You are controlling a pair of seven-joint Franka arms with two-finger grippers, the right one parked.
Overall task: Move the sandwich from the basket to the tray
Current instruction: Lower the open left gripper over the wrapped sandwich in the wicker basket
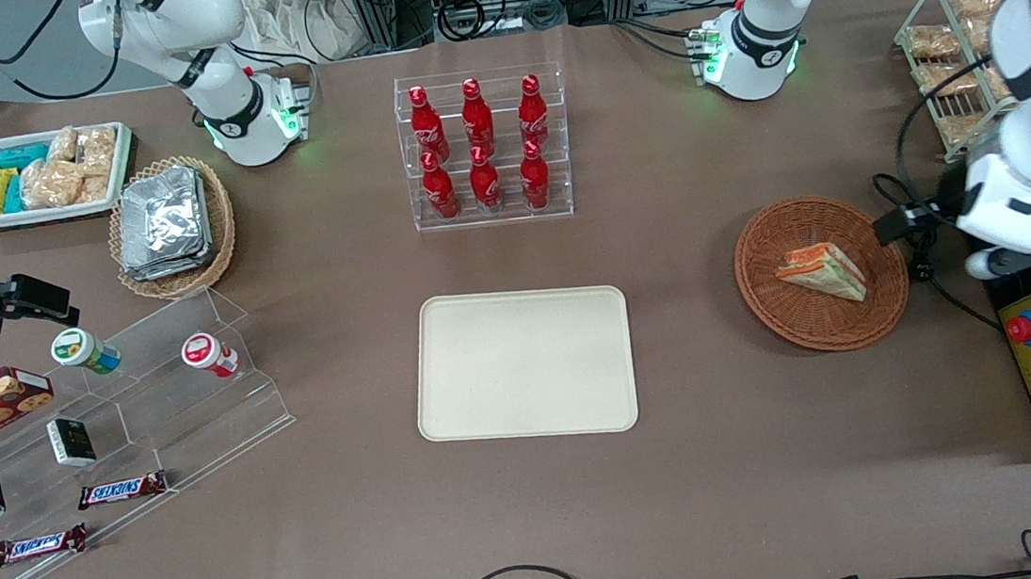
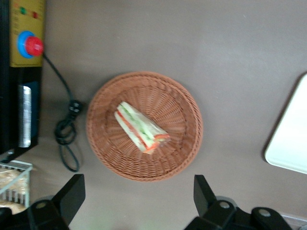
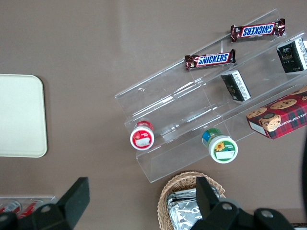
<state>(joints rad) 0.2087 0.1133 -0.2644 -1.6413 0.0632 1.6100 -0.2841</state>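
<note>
Brown tabletop, and the sandwich lies in the basket. The gripper hovers above it, fingers spread wide, empty. The tray sits mid-table, well apart.

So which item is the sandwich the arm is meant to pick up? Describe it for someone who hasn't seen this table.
Start at the cream tray mid-table, then look toward the working arm's end to the round reddish-brown wicker basket. The sandwich lies alone inside: a pale triangular wedge with orange, red and green layers. The tan basket holds foil packets instead. The left arm's tool hovers open above it.
</note>
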